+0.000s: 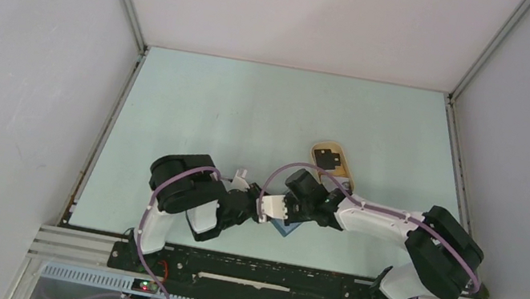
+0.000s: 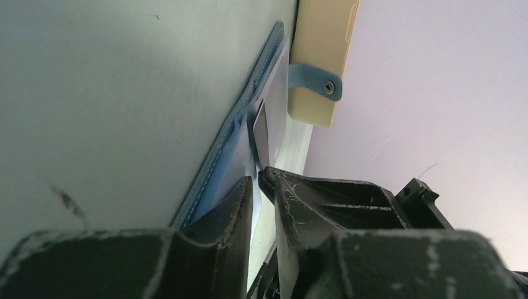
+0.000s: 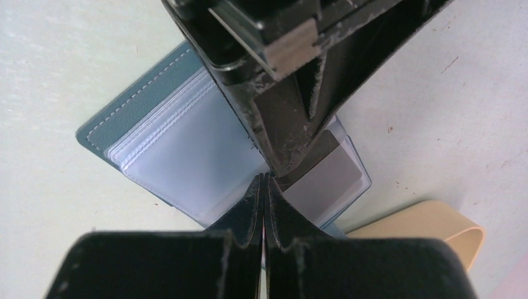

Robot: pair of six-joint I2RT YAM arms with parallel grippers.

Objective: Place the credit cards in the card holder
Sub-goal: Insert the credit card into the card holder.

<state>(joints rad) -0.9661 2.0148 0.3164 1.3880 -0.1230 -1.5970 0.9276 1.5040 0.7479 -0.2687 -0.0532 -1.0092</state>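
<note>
The card holder [image 1: 283, 228], a teal-blue wallet, lies open on the table between both arms. The right wrist view shows its clear pockets [image 3: 180, 149]. A grey credit card [image 3: 330, 180] sits partly in its right-hand pocket. My left gripper [image 2: 261, 180] is closed to a thin gap on that card's edge [image 2: 261, 134]; it also shows in the right wrist view [image 3: 283, 163]. My right gripper [image 3: 263, 179] is shut, its tips over the clear pocket by the grey card's near edge. Black credit cards [image 1: 325, 158] lie in the beige tray [image 1: 344, 177].
The beige oval tray stands just beyond the wallet [image 2: 320, 56] [image 3: 429, 224], and the wallet's snap tab [image 2: 314, 81] rests against it. White walls enclose the table on three sides. Both arms crowd together over the wallet near the front edge.
</note>
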